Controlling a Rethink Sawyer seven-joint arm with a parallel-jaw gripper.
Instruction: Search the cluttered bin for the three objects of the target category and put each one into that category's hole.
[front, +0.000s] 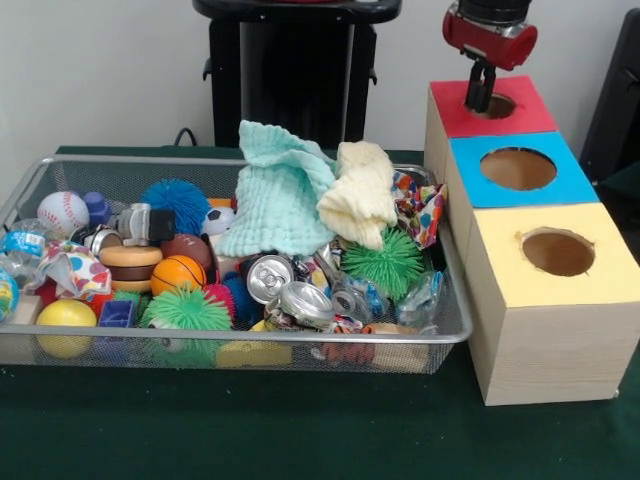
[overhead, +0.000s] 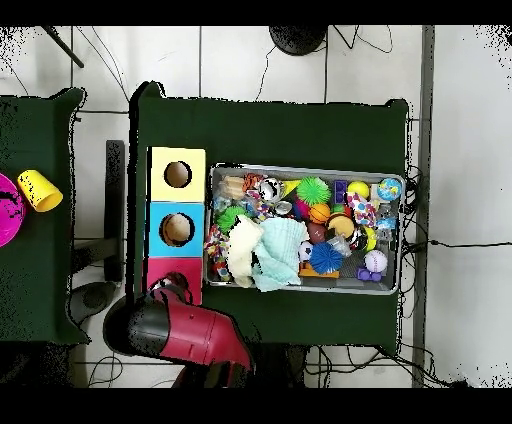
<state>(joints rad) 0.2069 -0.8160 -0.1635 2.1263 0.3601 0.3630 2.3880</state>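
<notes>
The gripper (front: 480, 97) hangs at the red box's hole (front: 497, 105) by the table's far edge, grip state unclear, so a drop seems underway; next, back to the wire basket (front: 300, 342) mid-table.

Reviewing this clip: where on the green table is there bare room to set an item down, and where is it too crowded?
Bare green cloth runs along the table edge nearest the front camera, below the cluttered bin and the yellow box. The overhead view shows another bare strip beyond the bin. Inside the bin, toys, cans and cloths cover the mesh. The hand hangs at the red box hole.
</notes>
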